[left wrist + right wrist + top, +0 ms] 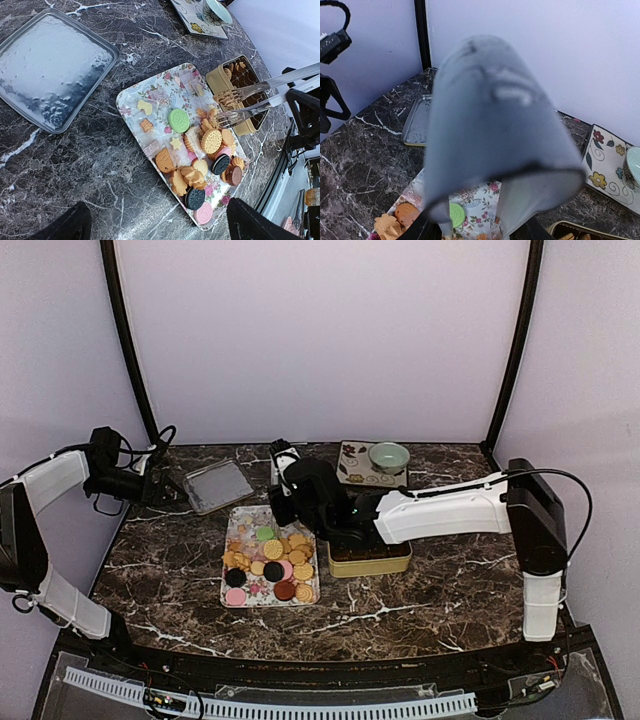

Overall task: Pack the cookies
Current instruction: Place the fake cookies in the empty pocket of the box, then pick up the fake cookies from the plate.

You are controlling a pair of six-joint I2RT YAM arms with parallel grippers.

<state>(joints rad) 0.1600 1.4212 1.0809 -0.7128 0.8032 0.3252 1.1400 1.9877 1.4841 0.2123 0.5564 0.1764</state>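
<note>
The cookies [268, 558] lie heaped on a flowery tray [243, 515], mostly tan, with green, pink and dark discs [210, 142]. A gold tin [370, 558] stands against the tray's right side with tan cookies inside [242, 75]. My right gripper [305, 505] hangs over the tray, shut on silver tongs [272, 86]. The tongs' forked tips stand apart over the tray; I cannot tell whether they hold a cookie. In the right wrist view the tongs [490, 125] blur across most of the frame. My left gripper [163, 490] is open and empty at the far left [157, 222].
The tin's lid [218, 485] lies flat behind the tray on the left [50, 70]. A flowered saucer [358, 475] with a green cup [389, 455] sits at the back right. Dark marble table; black frame posts and lilac walls surround it.
</note>
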